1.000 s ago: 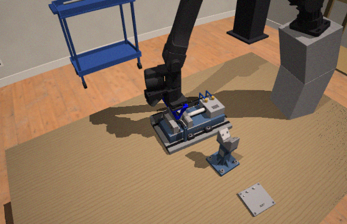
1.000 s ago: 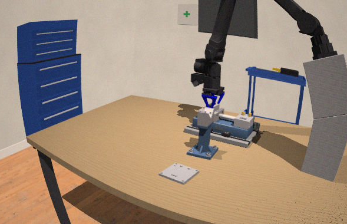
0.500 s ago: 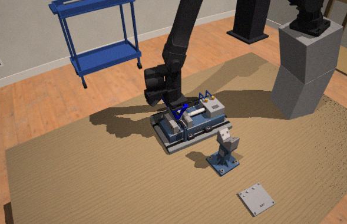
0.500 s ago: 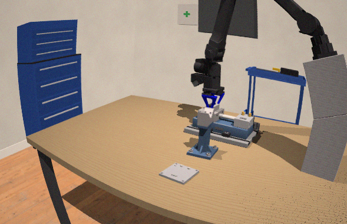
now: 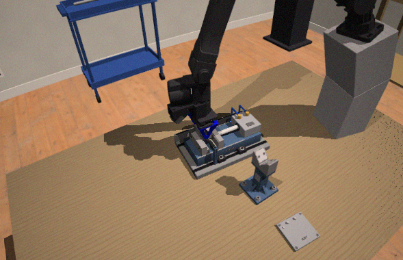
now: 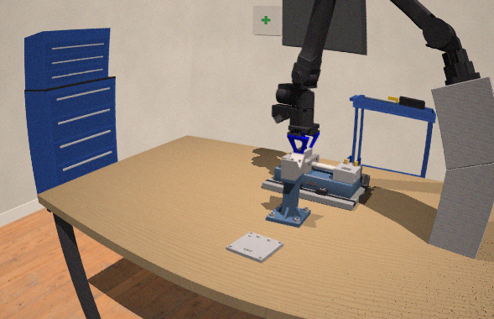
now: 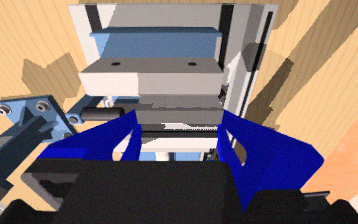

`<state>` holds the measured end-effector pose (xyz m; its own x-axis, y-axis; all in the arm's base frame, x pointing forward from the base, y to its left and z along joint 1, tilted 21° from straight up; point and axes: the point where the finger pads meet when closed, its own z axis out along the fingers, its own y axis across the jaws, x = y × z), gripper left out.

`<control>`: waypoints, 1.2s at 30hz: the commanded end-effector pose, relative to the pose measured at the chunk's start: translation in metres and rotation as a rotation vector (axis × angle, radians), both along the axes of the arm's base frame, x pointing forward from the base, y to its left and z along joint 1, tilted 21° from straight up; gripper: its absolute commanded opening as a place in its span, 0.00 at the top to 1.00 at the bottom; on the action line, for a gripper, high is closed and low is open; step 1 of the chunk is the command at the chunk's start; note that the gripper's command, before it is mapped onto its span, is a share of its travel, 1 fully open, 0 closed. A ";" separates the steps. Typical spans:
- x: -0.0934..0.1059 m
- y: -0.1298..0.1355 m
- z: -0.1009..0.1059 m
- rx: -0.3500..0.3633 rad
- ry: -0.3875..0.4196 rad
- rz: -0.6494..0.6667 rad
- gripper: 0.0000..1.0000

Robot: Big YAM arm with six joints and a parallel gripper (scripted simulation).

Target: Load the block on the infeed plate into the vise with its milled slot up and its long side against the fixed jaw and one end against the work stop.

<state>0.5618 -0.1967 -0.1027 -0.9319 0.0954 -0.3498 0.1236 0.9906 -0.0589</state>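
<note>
My gripper (image 7: 179,112) (image 5: 207,129) (image 6: 303,148) reaches down between the jaws of the blue vise (image 5: 229,148) (image 6: 327,185) and is shut on the grey part (image 7: 180,116). In the wrist view the part lies lengthwise between the blue fingers, close beside the fixed jaw (image 7: 150,75) (image 5: 198,144). The work stop (image 7: 97,114), a short dark rod, sits just off the part's left end. I cannot tell whether the part touches it or rests on the low bars. The moving jaw (image 5: 219,138) stands back on its white rod (image 5: 228,130). The infeed plate (image 5: 297,232) (image 6: 255,247) is bare.
The V-block (image 5: 264,164) (image 6: 294,197) (image 7: 30,122) stands on its blue post right in front of the vise. The air cylinder block (image 5: 247,122) (image 6: 348,171) sits at the vise's far end. The grey robot pedestal (image 5: 356,79) (image 6: 465,168) stands to the right.
</note>
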 end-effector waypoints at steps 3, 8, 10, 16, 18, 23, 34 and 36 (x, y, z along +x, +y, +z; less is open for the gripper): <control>0.022 0.000 0.027 -0.021 -0.058 0.002 1.00; 0.022 0.000 0.027 -0.021 -0.058 0.002 1.00; 0.022 0.000 0.027 -0.021 -0.058 0.002 1.00; 0.022 0.000 0.027 -0.021 -0.058 0.002 1.00; 0.022 0.000 0.027 -0.021 -0.058 0.002 1.00; 0.022 0.000 0.027 -0.020 -0.058 0.002 1.00; 0.022 0.001 0.017 -0.018 -0.051 0.002 1.00; 0.021 0.001 0.014 -0.017 -0.047 0.002 1.00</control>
